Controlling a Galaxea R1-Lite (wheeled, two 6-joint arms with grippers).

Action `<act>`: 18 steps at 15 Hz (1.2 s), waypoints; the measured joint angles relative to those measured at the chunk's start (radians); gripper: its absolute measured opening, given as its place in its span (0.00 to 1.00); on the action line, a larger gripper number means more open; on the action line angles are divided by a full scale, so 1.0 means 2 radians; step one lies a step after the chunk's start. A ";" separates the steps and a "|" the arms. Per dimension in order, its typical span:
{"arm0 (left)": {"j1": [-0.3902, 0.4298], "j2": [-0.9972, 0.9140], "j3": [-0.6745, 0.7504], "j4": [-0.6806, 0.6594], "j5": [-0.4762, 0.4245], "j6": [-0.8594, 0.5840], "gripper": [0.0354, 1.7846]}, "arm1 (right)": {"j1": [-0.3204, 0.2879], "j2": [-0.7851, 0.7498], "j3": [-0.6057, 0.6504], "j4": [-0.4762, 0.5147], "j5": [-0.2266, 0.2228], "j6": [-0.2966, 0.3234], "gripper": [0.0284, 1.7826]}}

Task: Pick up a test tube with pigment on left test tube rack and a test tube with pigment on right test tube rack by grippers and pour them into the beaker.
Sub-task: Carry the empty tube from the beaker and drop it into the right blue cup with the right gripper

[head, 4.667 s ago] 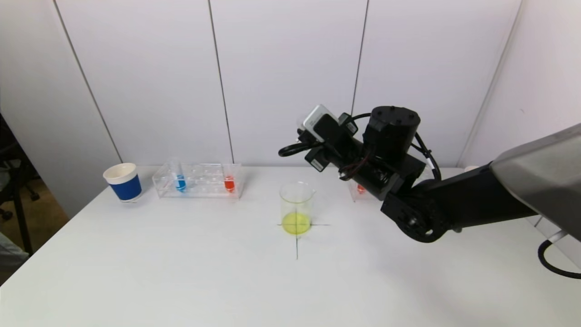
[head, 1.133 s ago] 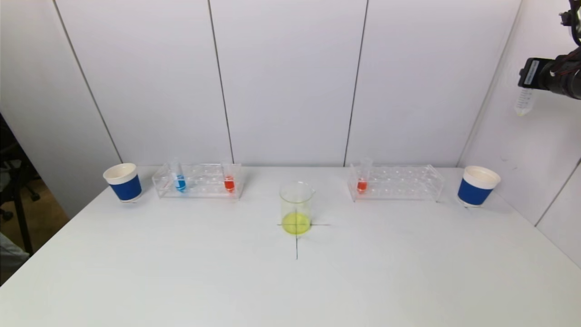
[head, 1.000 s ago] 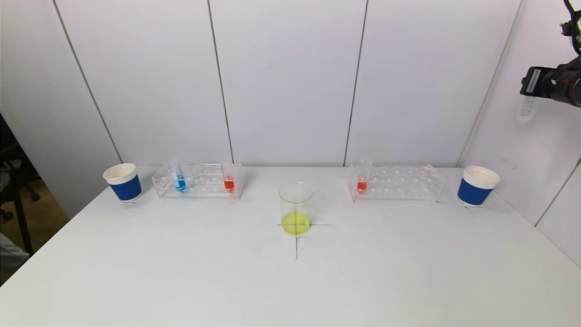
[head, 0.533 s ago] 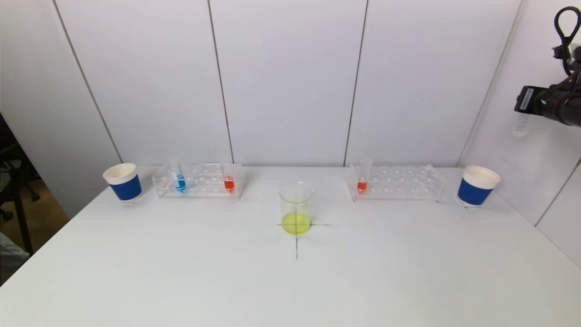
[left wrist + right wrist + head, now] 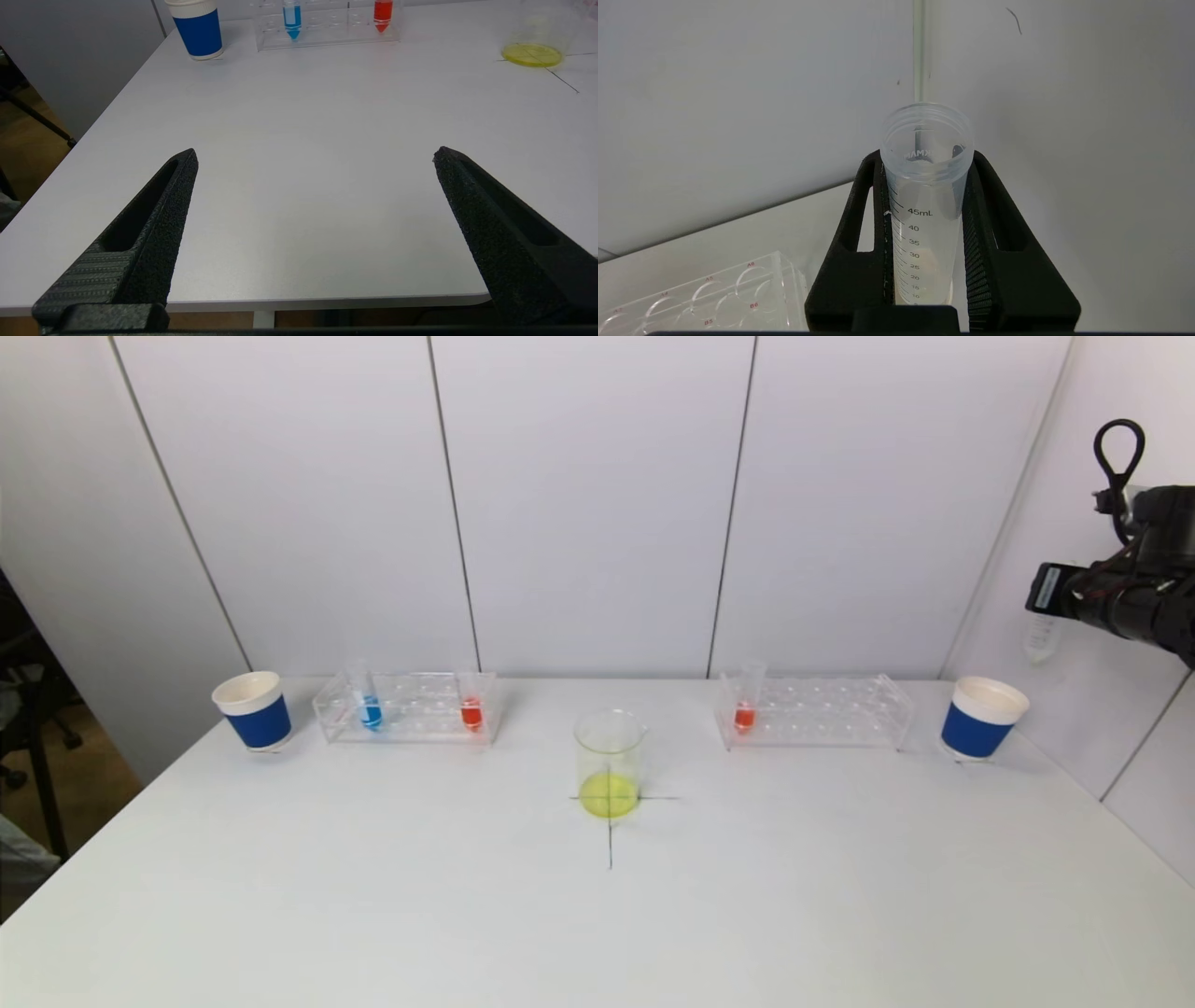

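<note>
The glass beaker (image 5: 610,761) with yellow liquid stands on a cross mark at mid-table. In the left test tube rack (image 5: 411,709) stand a blue tube (image 5: 371,709) and a red tube (image 5: 471,711). One red tube (image 5: 744,714) stands in the right test tube rack (image 5: 822,711). High at the right edge, above the right blue cup, my right gripper (image 5: 1046,602) (image 5: 926,159) is shut on an empty clear tube (image 5: 1037,638) (image 5: 924,205), held upright. My left gripper (image 5: 315,153) is open and empty, well above the table's near left edge, out of the head view.
A blue paper cup (image 5: 254,709) stands left of the left rack, another blue cup (image 5: 982,719) right of the right rack. White wall panels close the back and the right side. The table's near edge (image 5: 327,298) lies under my left gripper.
Several seconds ago the right arm was over the beaker. Over the last second the right gripper has come down and inward from the upper right corner, still holding the empty tube.
</note>
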 joint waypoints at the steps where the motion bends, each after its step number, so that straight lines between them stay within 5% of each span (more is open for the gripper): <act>1: 0.000 0.000 0.000 0.000 0.000 0.000 0.99 | 0.002 0.003 0.010 -0.014 0.000 0.000 0.26; 18: 0.000 0.000 0.000 0.000 0.000 0.000 0.99 | 0.005 0.071 0.026 -0.083 0.008 0.028 0.26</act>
